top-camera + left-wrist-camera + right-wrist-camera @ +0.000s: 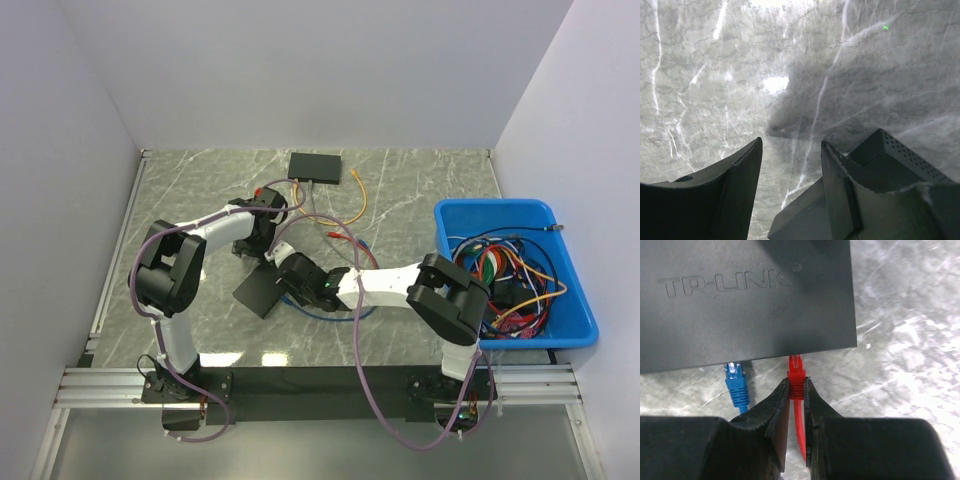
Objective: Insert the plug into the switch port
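Observation:
The black TP-LINK switch (740, 300) lies on the marble table; in the top view (258, 291) it sits mid-table. My right gripper (796, 382) is shut on the boot of the red plug (796, 374), whose tip is at the switch's near edge, under its lip. How deep it sits is hidden. A blue plug (736, 382) lies just left of it against the same edge. My left gripper (791, 141) is open and empty, standing over the switch's corner (890, 160), with its right finger (840, 185) next to the casing. In the top view the left gripper (262, 243) is behind the switch and the right gripper (287, 273) is beside it.
A second black switch (315, 166) sits at the back with an orange cable (360, 195) running from it. A blue bin (495, 205) full of coloured cables stands at the right. Red (340, 235) and blue (330, 312) cables trail on the table near the right arm.

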Controlling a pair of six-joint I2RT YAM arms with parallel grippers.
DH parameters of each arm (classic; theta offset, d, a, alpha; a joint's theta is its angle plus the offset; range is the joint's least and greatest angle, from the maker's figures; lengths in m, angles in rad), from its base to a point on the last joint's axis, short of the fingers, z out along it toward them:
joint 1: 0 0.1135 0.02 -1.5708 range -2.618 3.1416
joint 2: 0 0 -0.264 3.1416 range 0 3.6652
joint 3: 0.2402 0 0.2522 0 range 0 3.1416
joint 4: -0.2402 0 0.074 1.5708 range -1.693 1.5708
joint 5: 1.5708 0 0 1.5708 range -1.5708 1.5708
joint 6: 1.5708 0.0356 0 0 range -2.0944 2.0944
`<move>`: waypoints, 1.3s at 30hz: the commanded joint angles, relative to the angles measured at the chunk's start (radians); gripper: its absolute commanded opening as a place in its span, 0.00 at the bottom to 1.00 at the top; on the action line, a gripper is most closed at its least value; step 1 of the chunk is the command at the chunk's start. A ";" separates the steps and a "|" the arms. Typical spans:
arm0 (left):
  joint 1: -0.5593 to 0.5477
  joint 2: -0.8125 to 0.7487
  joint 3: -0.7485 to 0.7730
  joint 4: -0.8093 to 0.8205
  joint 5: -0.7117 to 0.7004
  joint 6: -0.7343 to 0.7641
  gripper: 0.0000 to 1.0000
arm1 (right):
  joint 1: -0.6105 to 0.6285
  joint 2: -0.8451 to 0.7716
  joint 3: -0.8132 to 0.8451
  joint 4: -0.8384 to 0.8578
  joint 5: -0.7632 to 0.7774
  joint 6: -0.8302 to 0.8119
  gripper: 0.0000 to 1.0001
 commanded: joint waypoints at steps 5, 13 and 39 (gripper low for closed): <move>-0.038 0.059 -0.031 -0.061 0.054 -0.019 0.56 | -0.029 0.016 0.156 0.048 0.141 0.005 0.00; -0.041 0.050 -0.042 -0.054 0.069 -0.028 0.55 | -0.029 0.068 0.233 0.023 0.135 -0.011 0.00; -0.071 0.063 -0.051 -0.048 0.117 -0.028 0.51 | 0.018 0.125 0.370 0.217 0.097 -0.232 0.00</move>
